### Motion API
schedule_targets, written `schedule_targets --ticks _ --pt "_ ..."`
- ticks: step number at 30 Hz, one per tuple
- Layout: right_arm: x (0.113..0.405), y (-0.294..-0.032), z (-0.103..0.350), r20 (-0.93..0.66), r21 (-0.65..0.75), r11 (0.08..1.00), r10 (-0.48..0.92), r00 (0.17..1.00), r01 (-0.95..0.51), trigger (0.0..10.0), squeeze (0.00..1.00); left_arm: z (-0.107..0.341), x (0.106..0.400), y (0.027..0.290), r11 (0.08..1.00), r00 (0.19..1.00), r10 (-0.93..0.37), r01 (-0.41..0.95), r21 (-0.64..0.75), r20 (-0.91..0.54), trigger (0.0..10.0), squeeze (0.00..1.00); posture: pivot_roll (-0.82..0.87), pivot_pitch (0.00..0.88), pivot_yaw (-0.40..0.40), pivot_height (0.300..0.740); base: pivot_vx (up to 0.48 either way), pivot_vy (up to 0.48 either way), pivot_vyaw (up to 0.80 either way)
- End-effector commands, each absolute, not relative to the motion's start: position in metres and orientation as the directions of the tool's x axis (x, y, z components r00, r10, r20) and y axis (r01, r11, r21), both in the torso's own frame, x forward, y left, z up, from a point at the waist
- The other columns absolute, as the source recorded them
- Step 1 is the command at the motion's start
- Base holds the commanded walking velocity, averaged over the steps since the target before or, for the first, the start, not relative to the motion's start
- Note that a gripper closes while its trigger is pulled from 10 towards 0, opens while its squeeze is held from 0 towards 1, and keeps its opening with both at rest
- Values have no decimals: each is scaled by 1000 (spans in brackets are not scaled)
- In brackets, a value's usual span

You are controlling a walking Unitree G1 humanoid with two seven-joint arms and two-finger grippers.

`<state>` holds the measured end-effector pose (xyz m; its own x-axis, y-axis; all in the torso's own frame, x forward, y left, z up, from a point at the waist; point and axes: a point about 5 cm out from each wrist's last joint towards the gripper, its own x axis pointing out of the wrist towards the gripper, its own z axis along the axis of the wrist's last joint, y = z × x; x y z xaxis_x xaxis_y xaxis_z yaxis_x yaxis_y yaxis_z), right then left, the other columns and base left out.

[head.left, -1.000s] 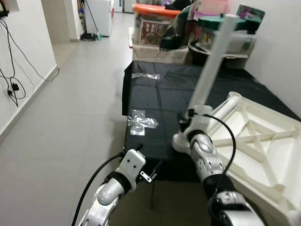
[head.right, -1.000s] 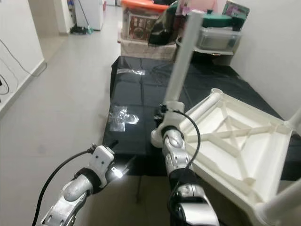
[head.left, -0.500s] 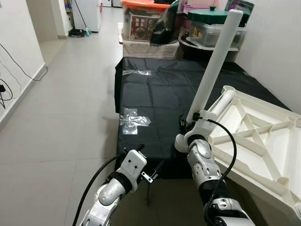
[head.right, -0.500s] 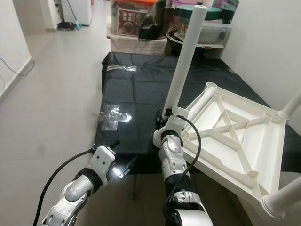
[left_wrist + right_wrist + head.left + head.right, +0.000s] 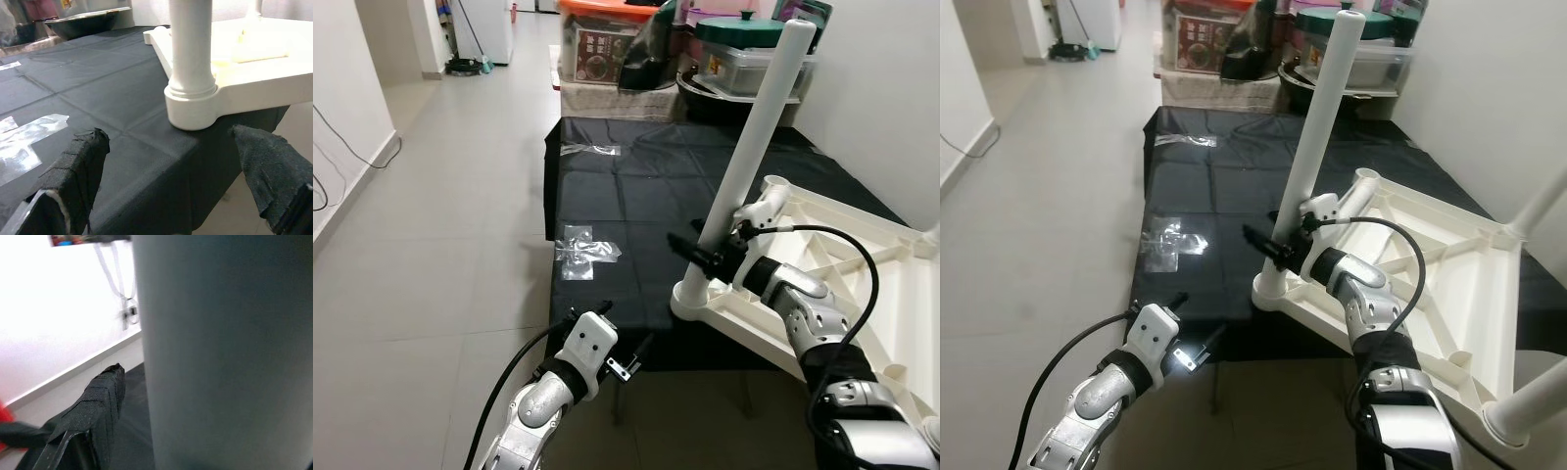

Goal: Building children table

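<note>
no legible text, label, brand or number on anything in view

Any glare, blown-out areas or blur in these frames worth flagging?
Right wrist view: the wall behind is blown out white, and the white plastic table leg looms close and soft. Eye views: sharp; clear tape on the black cloth glints. Left wrist view: white tabletop blown out at upper right.

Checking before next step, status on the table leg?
Right gripper open low around white table leg, leg upright in corner socket of upturned tabletop. Left gripper open, idle near black cloth edge. Nothing in the way.
</note>
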<state>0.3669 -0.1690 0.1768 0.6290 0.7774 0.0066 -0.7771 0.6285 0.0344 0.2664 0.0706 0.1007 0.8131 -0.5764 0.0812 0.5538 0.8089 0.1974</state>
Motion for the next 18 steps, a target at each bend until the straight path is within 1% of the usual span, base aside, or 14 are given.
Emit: schedule_targets --ticks 1,2,3,5,6,8,9,10,11,12,15,16,17,18 --pt "365 -152 168 -33 55 548 836 547 -834 10000 0 101 266 69 807 809 -580 556 201 90 10000 0 156 0 -125 740 0 0 0" --pt "365 -152 168 -33 55 548 836 547 -834 10000 0 101 266 69 807 809 -580 556 201 90 10000 0 156 0 -125 740 0 0 0" --pt "365 -149 166 -39 63 518 855 517 -853 10000 0 101 266 69 807 810 -580 555 202 91 10000 0 169 0 -129 740 0 0 0" --pt "365 -149 166 -39 63 518 855 517 -853 10000 0 101 266 69 807 810 -580 555 202 91 10000 0 169 0 -129 740 0 0 0" --pt "364 -145 164 -47 81 486 874 484 -870 10000 0 101 266 69 807 810 -580 555 203 91 10000 0 169 0 -129 740 0 0 0" --pt "364 -145 164 -47 81 486 874 484 -870 10000 0 101 266 69 807 810 -580 555 203 91 10000 0 169 0 -129 740 0 0 0" --pt "361 -139 159 -57 103 440 898 436 -892 0 0 101 265 69 805 809 -581 556 206 92 10000 0 181 0 -136 740 0 0 0" --pt "361 -139 159 -57 103 440 898 436 -892 0 0 101 265 69 805 809 -581 556 206 92 10000 0 181 0 -136 740 0 0 0" --pt "358 -135 154 -65 116 418 908 413 -901 0 0 101 265 69 804 808 -582 557 208 91 10000 0 179 0 -131 740 0 0 0" --pt "358 -134 150 -66 110 444 896 439 -889 0 0 100 264 69 803 807 -584 558 209 90 10000 0 179 0 -129 740 0 0 0" --pt "358 -134 150 -66 110 444 896 439 -889 0 0 100 264 69 803 807 -584 558 209 90 10000 0 179 0 -129 740 0 0 0" --pt "362 -136 148 -64 93 526 851 522 -846 0 0 100 264 69 802 806 -585 559 209 89 10000 0 179 0 -129 740 0 0 0" --pt "362 -136 148 -64 93 526 851 522 -846 0 0 100 264 69 802 806 -585 559 209 89 10000 0 179 0 -129 740 0 0 0" --pt "371 -142 148 -55 76 689 725 687 -721 0 0 99 264 70 802 806 -585 560 207 87 10000 0 173 0 -128 740 0 0 0"
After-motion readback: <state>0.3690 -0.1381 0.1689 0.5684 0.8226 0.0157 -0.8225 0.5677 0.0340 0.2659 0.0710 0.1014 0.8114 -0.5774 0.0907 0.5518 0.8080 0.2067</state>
